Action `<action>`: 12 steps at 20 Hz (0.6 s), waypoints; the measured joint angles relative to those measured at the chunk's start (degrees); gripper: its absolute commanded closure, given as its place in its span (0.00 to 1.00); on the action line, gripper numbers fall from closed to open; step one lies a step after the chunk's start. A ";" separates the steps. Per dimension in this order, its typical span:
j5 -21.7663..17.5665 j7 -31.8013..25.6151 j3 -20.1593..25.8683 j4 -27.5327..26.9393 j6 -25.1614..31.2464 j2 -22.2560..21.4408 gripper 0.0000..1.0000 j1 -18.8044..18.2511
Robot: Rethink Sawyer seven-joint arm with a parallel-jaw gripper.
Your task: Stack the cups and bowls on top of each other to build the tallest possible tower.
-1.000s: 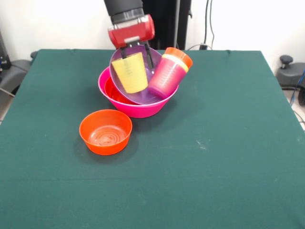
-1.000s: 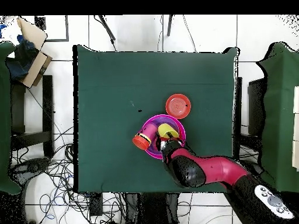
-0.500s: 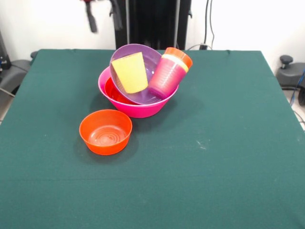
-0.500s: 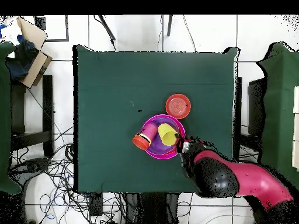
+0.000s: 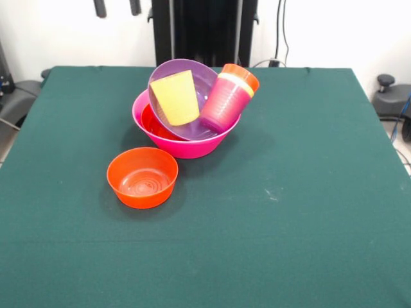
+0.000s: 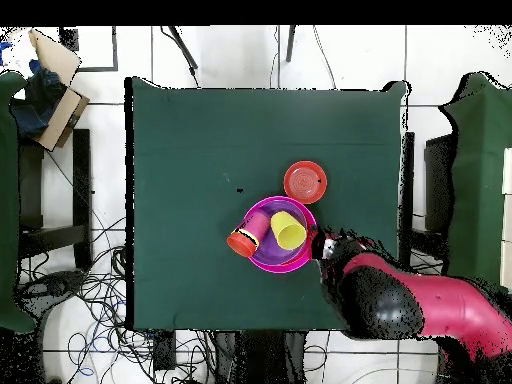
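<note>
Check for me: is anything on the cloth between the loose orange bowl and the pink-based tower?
Nothing visible. The orange bowl sits alone on the table, just in front of the tower, with only bare cloth between. The gripper is drawn up behind the tower, holding nothing.

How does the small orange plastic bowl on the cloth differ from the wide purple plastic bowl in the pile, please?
The small orange plastic bowl stands alone on the green tablecloth; the wide purple plastic bowl rests inside the big pink bowl. The orange one sits level and empty, while the purple one is tipped steeply and holds a yellow cup. The orange one is narrower. Both are round and glossy.
</note>
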 measured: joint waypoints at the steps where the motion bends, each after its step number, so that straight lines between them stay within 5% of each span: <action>1: -0.91 0.00 -0.26 -0.47 0.00 0.74 0.00 0.72; 12: -10.23 0.00 -3.06 -6.27 -0.94 11.93 0.00 8.78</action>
